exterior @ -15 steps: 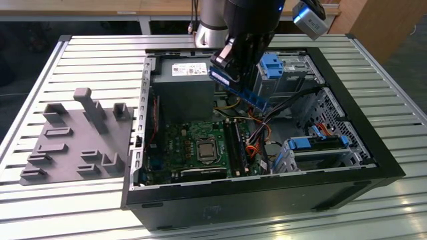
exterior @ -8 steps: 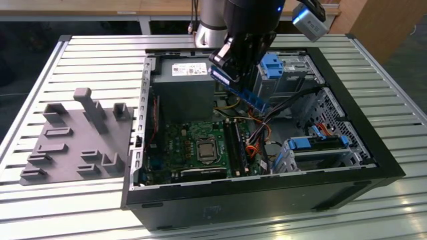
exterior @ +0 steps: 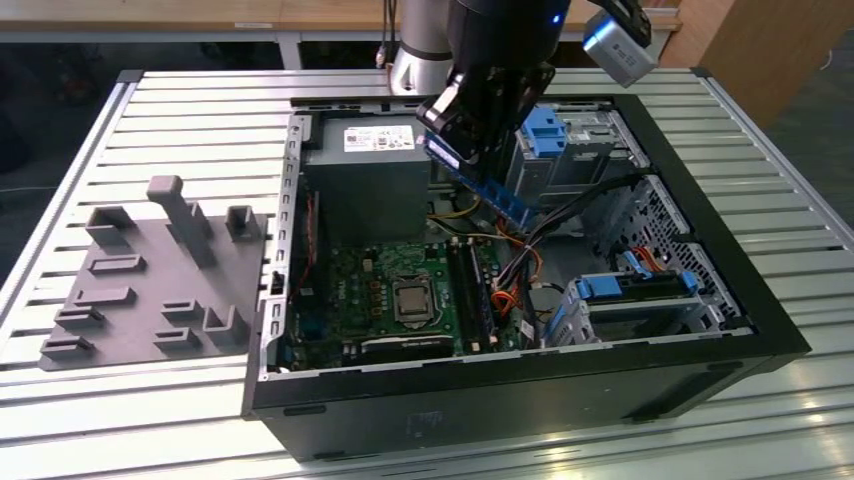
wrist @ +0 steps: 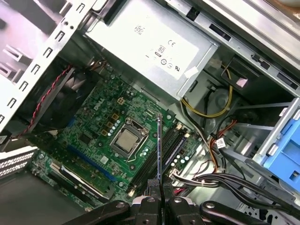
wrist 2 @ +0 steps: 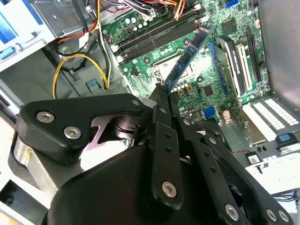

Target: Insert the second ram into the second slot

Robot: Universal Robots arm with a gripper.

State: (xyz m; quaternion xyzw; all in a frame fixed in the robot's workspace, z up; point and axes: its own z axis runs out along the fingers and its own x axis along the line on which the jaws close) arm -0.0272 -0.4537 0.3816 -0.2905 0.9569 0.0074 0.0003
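Observation:
My gripper (exterior: pixel 463 150) hangs over the open computer case (exterior: pixel 747 300), shut on the second ram (exterior: pixel 497 195), a thin blue stick held at a slant above the motherboard (exterior: pixel 360 290). In the second wrist view the ram (wrist 2: pixel 187 54) sticks out from the fingertips (wrist 2: pixel 161 93) toward the black memory slots (wrist 2: pixel 154 35) and is clear of them. In the first wrist view the ram (wrist: pixel 159 150) appears edge-on as a thin line above the slots (wrist: pixel 171 147), beside the processor socket (wrist: pixel 125 140), with the gripper (wrist: pixel 158 190) shut around its near end.
A grey power supply (exterior: pixel 374 190) stands at the back of the case. Blue drive brackets (exterior: pixel 547 135) and bundled cables (exterior: pixel 527 240) crowd the exterior view's right side. A grey fixture plate (exterior: pixel 147 290) with upright pegs lies on the slatted table at the exterior view's left.

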